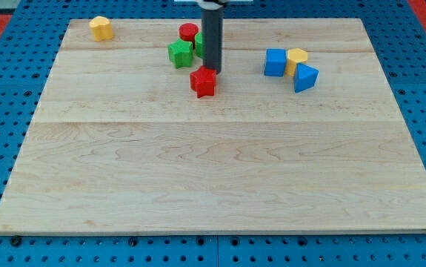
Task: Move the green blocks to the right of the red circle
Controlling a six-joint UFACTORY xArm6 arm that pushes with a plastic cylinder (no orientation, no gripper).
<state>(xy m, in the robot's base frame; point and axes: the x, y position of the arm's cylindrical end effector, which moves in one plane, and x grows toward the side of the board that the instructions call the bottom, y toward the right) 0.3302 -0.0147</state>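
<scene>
Tip (212, 70) contact is the only means available: no jaws exist to open or close, and nothing is held. It is set down just above the red star (204, 81), with the rod covering most of a second green block (198, 44), whose shape cannot be made out. The green star (181, 53) lies just to the view's left of the tip, below and left of the red circle (189, 32). Both greens sit below the circle, only the star not yet on its right. A push toward the view's upper right is probably needed, started from the green star's left, so the tip is judged to be on the wrong side.
</scene>
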